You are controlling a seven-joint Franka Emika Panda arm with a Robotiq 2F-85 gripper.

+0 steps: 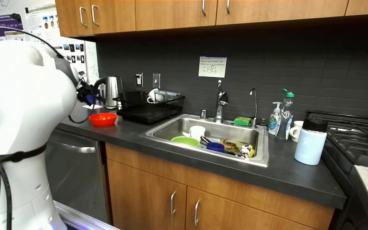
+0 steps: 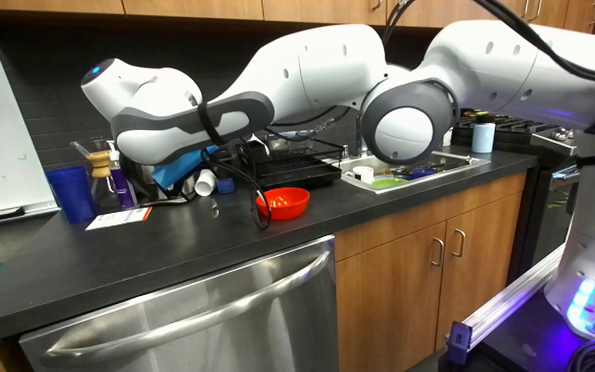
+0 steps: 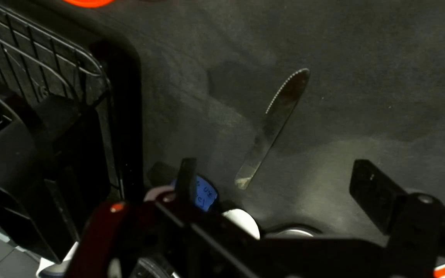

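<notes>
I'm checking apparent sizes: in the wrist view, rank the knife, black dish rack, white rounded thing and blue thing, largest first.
1. Black dish rack
2. Knife
White rounded thing and blue thing: smaller, but similar and partly hidden, so unranked.

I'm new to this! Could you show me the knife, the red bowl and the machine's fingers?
Knife (image 3: 272,129): wrist view, around the middle of its length.
Red bowl (image 1: 103,121): in an exterior view, on its outer wall.
Fingers (image 3: 374,194): wrist view, on the one nearer the picture's right edge.
</notes>
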